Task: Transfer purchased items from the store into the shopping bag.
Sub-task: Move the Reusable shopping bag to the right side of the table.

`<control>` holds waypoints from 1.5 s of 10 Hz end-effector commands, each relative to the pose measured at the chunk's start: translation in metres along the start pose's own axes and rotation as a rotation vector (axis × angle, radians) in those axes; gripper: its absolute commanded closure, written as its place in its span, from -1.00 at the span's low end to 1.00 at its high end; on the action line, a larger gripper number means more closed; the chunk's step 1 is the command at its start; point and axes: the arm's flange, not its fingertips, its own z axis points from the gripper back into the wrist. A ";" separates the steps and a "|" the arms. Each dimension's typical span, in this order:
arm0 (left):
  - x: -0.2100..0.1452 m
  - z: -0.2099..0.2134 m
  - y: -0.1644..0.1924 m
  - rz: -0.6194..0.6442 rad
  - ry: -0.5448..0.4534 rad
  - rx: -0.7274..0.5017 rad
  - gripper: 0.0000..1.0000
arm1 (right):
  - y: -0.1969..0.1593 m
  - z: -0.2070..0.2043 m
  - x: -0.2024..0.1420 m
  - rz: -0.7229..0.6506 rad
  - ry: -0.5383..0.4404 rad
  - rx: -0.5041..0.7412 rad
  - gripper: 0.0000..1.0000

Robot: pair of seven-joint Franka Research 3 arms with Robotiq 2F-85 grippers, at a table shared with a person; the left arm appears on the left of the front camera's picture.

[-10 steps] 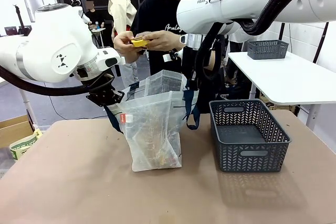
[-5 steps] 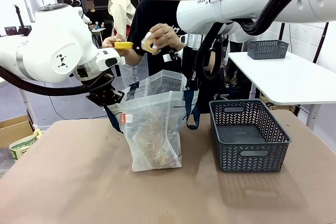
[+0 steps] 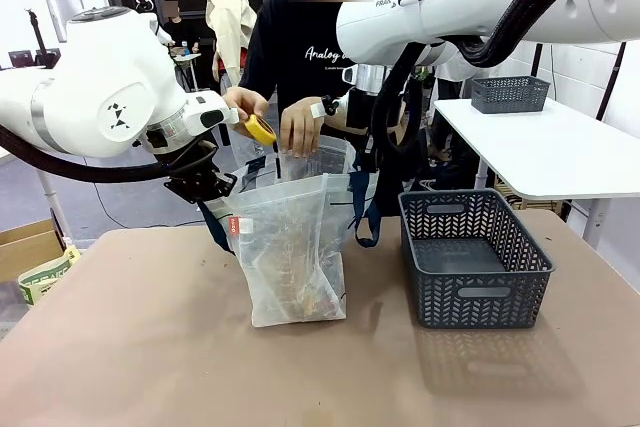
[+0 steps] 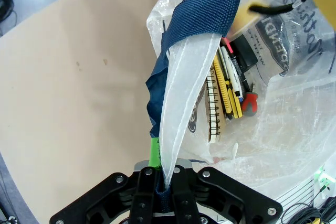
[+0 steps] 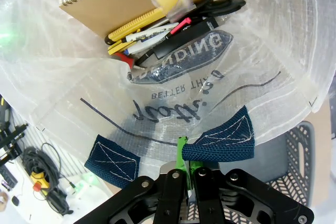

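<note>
The shopping bag (image 3: pixel 295 247) stands upright mid-table, its mouth held wide. My left gripper (image 3: pixel 208 185) is shut on its left rim and navy strap (image 4: pixel 197 30); my right gripper (image 3: pixel 366 159) is shut on the far navy strap (image 5: pixel 226 137). Inside lie purchased items: a spiral notebook (image 5: pixel 115 3), a yellow cutter (image 4: pixel 224 90), a red-handled tool (image 4: pixel 251 100) and black scissors (image 5: pixel 220 1). The person's hand (image 3: pixel 300 129) reaches into the bag's mouth; the other hand holds a yellow item (image 3: pixel 262 128) just above it. The store basket (image 3: pixel 470 257), right of the bag, looks empty.
A white side table (image 3: pixel 560 152) at the back right carries a second grey basket (image 3: pixel 510 94). A cardboard box (image 3: pixel 25 247) and a green-and-white package (image 3: pixel 45 279) sit off the table's left edge. Bare tabletop lies in front of the bag.
The person's hands have come down from chest height to the bag's mouth with the yellow item. Both arms and the bag have stayed put.
</note>
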 end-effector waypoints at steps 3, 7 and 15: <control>0.000 0.001 0.000 -0.005 -0.004 0.005 1.00 | 0.000 -0.001 -0.001 -0.003 0.001 0.001 1.00; 0.000 0.001 0.000 -0.005 -0.004 0.005 1.00 | 0.000 -0.001 -0.001 -0.003 0.001 0.001 1.00; 0.000 0.001 0.000 -0.005 -0.004 0.005 1.00 | 0.000 -0.001 -0.001 -0.003 0.001 0.001 1.00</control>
